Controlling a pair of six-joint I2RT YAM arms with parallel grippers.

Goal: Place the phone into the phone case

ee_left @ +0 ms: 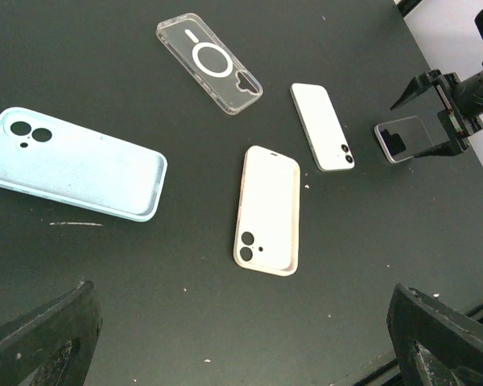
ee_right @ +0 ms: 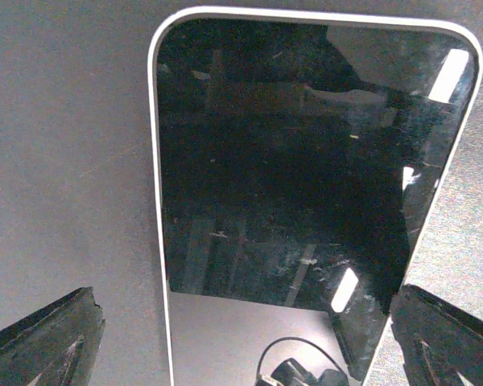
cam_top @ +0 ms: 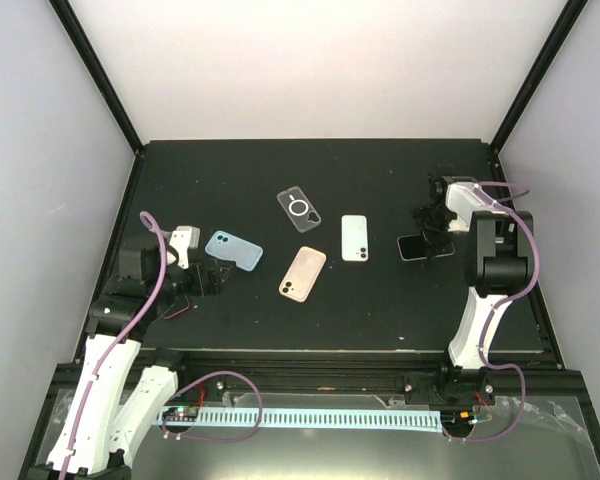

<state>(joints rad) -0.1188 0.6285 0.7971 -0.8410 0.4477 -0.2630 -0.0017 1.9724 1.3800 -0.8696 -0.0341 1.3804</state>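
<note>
A dark-screened phone (cam_top: 415, 246) lies face up at the right of the black table (cam_top: 380, 310). My right gripper (cam_top: 435, 232) is open just above it. In the right wrist view the phone (ee_right: 306, 161) fills the frame, with one finger (ee_right: 48, 338) on each side of its near end, touching nothing. A second, white phone (cam_top: 354, 238) lies face down mid-table. Three empty cases lie left of it: clear (cam_top: 299, 208), beige (cam_top: 302, 273) and light blue (cam_top: 234, 250). My left gripper (cam_top: 212, 280) is open and empty beside the blue case.
In the left wrist view the beige case (ee_left: 267, 211) lies open side up straight ahead, with the blue case (ee_left: 72, 163) to its left, the clear case (ee_left: 209, 63) behind it and the white phone (ee_left: 322, 126) to its right. The right gripper (ee_left: 447, 112) shows at the far right.
</note>
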